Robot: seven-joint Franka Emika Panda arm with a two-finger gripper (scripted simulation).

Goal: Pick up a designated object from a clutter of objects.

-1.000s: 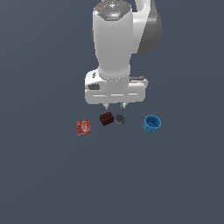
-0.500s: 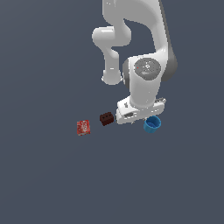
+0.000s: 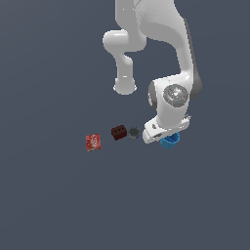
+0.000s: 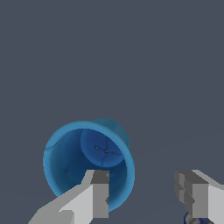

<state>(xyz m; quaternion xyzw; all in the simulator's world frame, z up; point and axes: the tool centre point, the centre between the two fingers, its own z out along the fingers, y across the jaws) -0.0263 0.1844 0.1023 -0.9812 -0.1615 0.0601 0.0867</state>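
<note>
we line up on the blue cup
gripper spread wide, one finger over the hollow, to straddle its wall.

setting: simulated scene | evidence: flat featureless grey floor, rendered shading

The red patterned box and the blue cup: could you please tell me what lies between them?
In the exterior view, the dark red-brown block and the small grey disc lie between the red patterned box and the blue cup.

Dark grey disc crowds the red-brown block; elsewhere open.
</note>
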